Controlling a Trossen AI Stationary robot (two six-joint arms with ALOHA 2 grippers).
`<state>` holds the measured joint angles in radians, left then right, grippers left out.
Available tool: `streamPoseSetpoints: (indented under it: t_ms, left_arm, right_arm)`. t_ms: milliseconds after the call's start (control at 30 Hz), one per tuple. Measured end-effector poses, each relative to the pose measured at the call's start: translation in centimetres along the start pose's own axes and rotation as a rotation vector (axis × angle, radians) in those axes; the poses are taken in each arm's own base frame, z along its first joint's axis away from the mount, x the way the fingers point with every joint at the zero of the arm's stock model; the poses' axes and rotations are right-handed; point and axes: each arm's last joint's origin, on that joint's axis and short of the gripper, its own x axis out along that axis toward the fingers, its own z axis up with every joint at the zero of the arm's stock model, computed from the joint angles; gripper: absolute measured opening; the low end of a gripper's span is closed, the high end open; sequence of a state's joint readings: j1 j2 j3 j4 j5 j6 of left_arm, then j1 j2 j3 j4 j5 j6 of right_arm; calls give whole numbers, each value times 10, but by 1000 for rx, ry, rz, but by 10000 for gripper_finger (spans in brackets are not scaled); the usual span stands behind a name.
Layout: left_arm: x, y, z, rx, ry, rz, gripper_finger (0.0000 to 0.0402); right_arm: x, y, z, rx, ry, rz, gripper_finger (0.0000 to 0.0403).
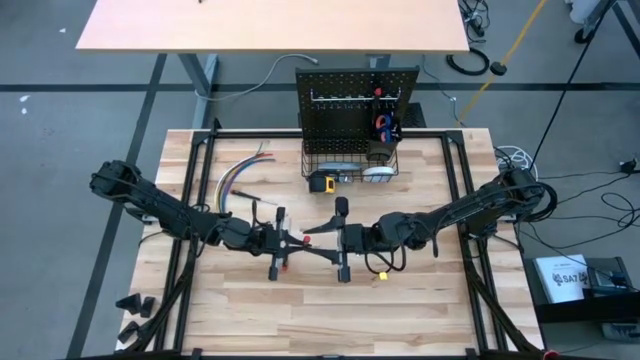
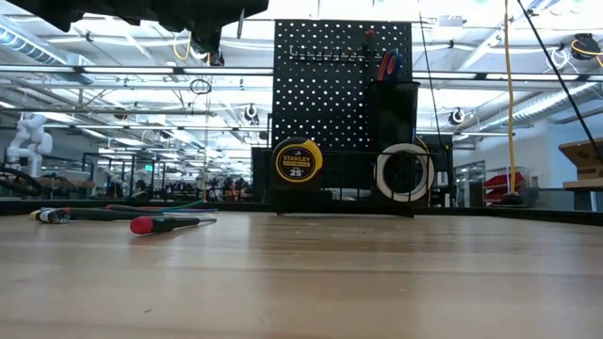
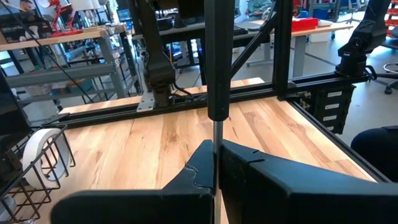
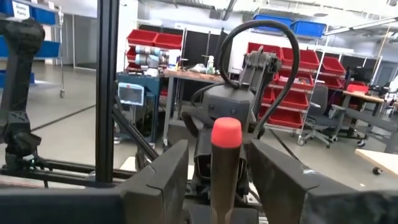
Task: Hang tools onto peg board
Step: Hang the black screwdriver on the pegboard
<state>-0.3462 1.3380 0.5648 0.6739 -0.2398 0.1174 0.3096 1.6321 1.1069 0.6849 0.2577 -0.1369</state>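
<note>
A screwdriver stands upright over the table's middle, with a silver shaft (image 3: 215, 134) and a black handle (image 3: 217, 62) ending in a red cap (image 4: 226, 132). My left gripper (image 1: 298, 240) is shut on the shaft. My right gripper (image 1: 325, 238) faces it from the table's right and is open. Its fingers stand on either side of the handle's capped end, with small gaps. The peg board (image 1: 358, 110) stands upright at the far edge. Its wire basket (image 1: 350, 172) has a yellow tape measure (image 2: 298, 161) at its front. My left gripper pinches the screwdriver's silver shaft (image 3: 215, 142) between its two fingers, just below the black handle. The fingers come level from the table's left and lie across the shaft. The screwdriver stands upright, handle up, clear of the table; its lower end is hidden behind the fingers.
A red-and-black screwdriver (image 2: 165, 224) and a bundle of coloured wires (image 1: 240, 178) lie on the table's left half. A white reel (image 2: 405, 172) sits in the basket, and blue and red tools (image 1: 385, 125) stand in the board's cup. Black frame rails (image 1: 195, 200) border the table.
</note>
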Motion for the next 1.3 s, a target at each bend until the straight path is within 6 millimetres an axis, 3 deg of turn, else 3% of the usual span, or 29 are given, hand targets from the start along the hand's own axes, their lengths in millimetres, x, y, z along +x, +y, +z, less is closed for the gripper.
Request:
streamPoseSetpoints:
  t_ms: [300,533,633,867,1133,1300]
  left_arm:
    - [0,0,0,1,3,-1,5]
    - [0,0,0,1,3,-1,5]
    - [0,0,0,1,3,-1,20]
    - [0,2,-4,7,53,85,73]
    - [-5,8,-4,18,94,279,105]
    - [-17,13,-7,-11,201,414,106]
  right_arm:
    - [0,0,1,19,-7,-3,157]
    - [0,0,1,21,-12,-4,94]
    - [0,0,1,18,-12,-3,34]
    - [-1,-1,2,44,-4,-28,33]
    - [-23,-30,44,65,-39,-191,33]
    - [-45,-61,74,22,-65,-439,33]
